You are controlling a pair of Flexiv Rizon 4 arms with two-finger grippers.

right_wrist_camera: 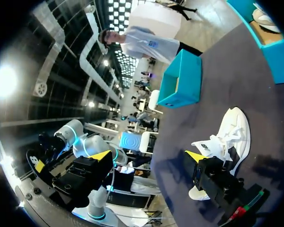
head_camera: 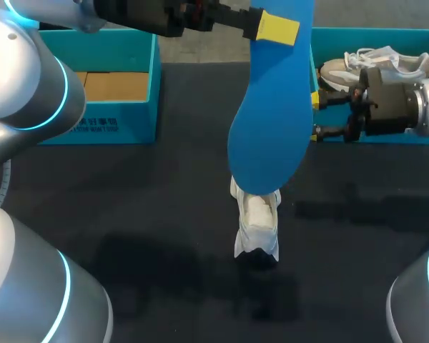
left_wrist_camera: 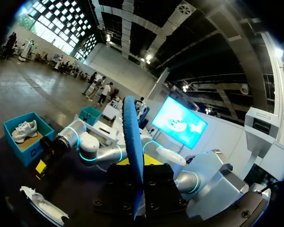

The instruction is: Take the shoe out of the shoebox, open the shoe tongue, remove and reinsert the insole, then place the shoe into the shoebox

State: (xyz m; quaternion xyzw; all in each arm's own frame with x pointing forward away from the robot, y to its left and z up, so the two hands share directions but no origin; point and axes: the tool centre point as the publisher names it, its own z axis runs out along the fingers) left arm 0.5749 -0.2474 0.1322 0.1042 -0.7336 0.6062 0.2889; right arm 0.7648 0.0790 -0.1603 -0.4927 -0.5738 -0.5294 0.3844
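Note:
My left gripper (head_camera: 274,28) hangs high over the table's middle, shut on the middle part of a blue insole (head_camera: 268,121) that dangles lengthwise. In the left wrist view the insole (left_wrist_camera: 132,142) stands edge-on between the fingers. Just below the insole's lower end, a white shoe (head_camera: 256,225) lies on the black table; it also shows in the wrist views (left_wrist_camera: 42,206) (right_wrist_camera: 227,137). My right gripper (head_camera: 316,116) sits to the right of the insole, open and holding nothing, in front of the right shoebox (head_camera: 386,37). In its own view the right gripper (right_wrist_camera: 149,158) stands beside the shoe.
A teal shoebox (head_camera: 100,118) with a cardboard floor stands at the back left. The right teal shoebox holds a second light-coloured shoe (head_camera: 375,63). Bare black tabletop (head_camera: 129,236) lies in front of and beside the white shoe.

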